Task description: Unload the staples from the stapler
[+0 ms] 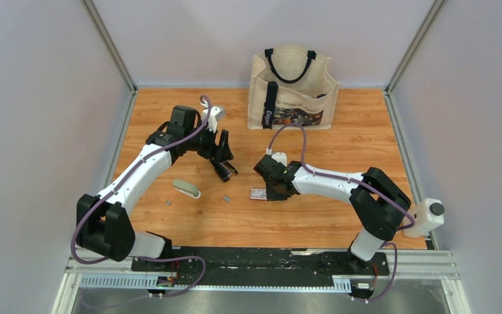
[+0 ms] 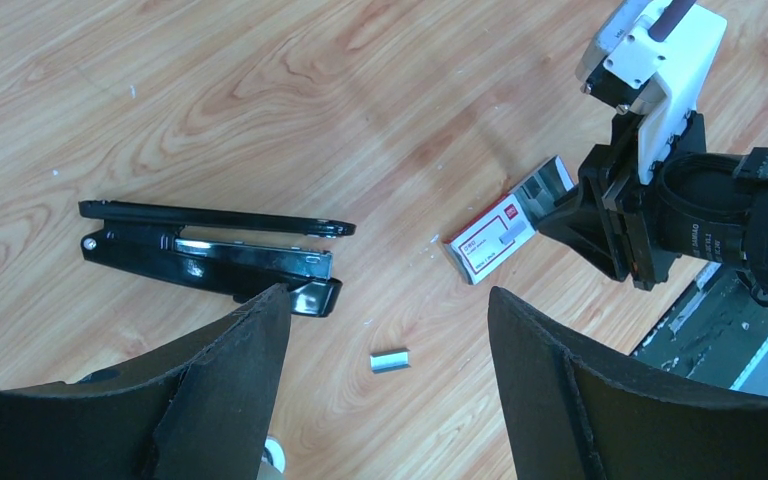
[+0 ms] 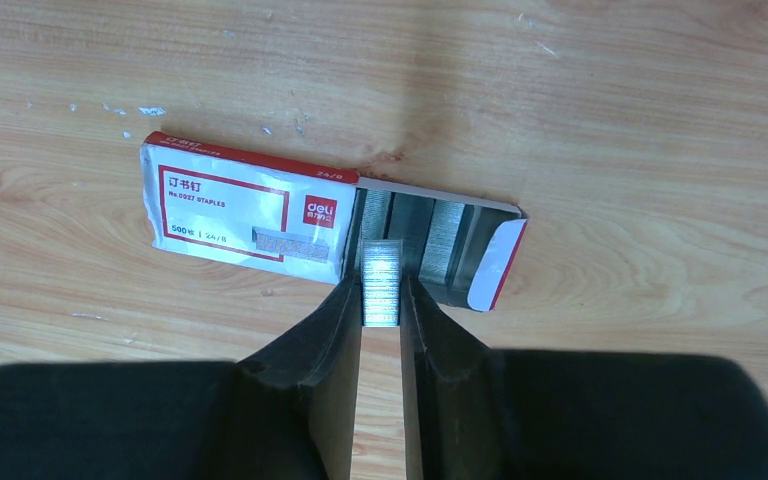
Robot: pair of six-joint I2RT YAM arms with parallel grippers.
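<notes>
Right gripper (image 3: 380, 287), low in the centre of its wrist view, has its jaws drawn nearly together and pinches a short staple strip (image 3: 381, 262) between the fingertips. The strip sits right at the open end of the red-and-white staple box (image 3: 230, 205), whose tray is slid out to the right and shows more silvery rows. Left gripper (image 2: 388, 300) hangs wide open and holds nothing. In its view the black stapler (image 2: 210, 255) lies hinged open at centre left on the wooden table (image 2: 380, 90). Its near end is just beside the left fingertip. A loose staple strip (image 2: 390, 360) lies on the wood between the fingers, near the frame's bottom centre.
</notes>
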